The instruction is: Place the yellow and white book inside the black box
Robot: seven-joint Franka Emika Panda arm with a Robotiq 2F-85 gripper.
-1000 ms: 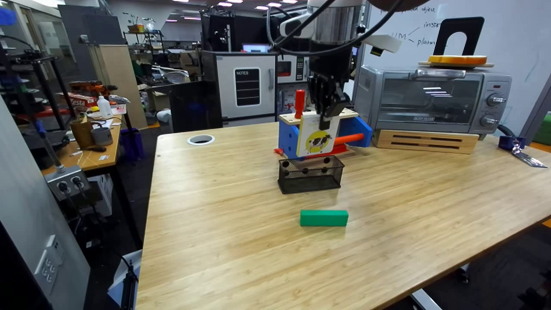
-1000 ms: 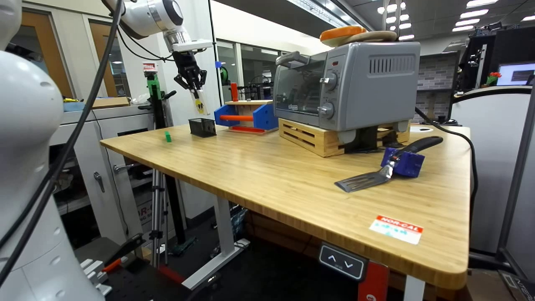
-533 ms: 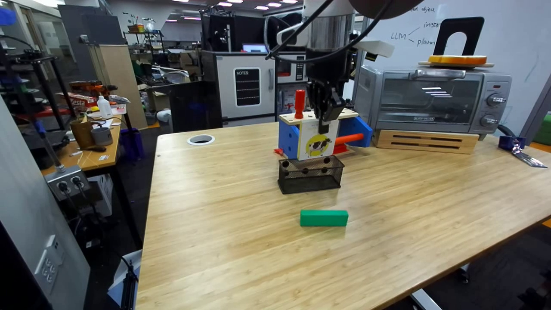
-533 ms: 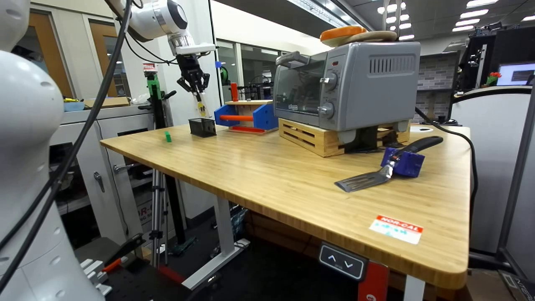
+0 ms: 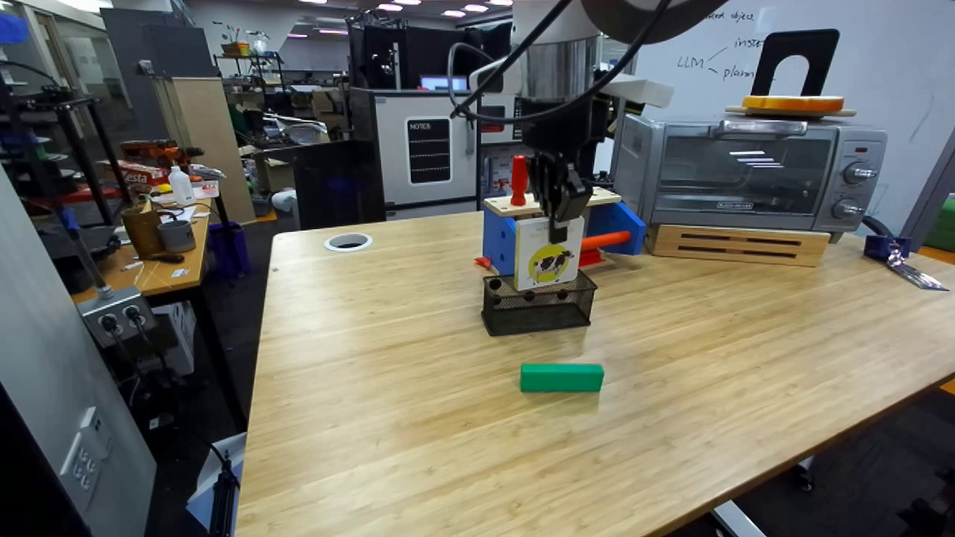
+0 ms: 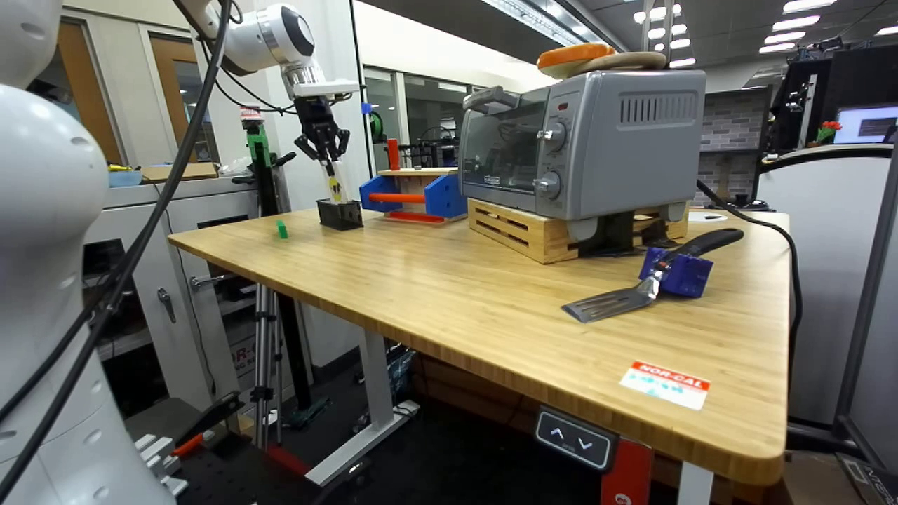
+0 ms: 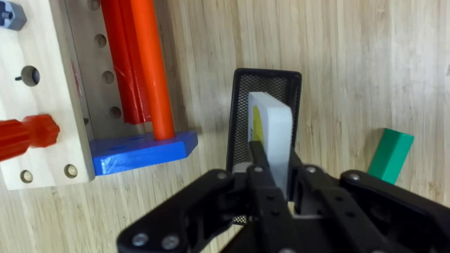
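In an exterior view, gripper: narrow, pinching the yellow and white book by its upper part; sole gripper, hence nearest.
Book's bearing: directly below the gripper, over the black box, which stands on the table toward its far edge, well in from the left edge.
Book's cover: upright, turned to the viewer; squarish, no marked long axis; breadth left to right, as the box's length.
In an exterior view, yellow and white book: hangs from the gripper toward the table's far end; lower edge about level with the box rim, whether past it cannot be told.
In the wrist view, black box: beneath the book, long axis up the view; book on edge, breadth nearly in line.
Coming move, judged: straight lowering, breadth kept along the box's length.
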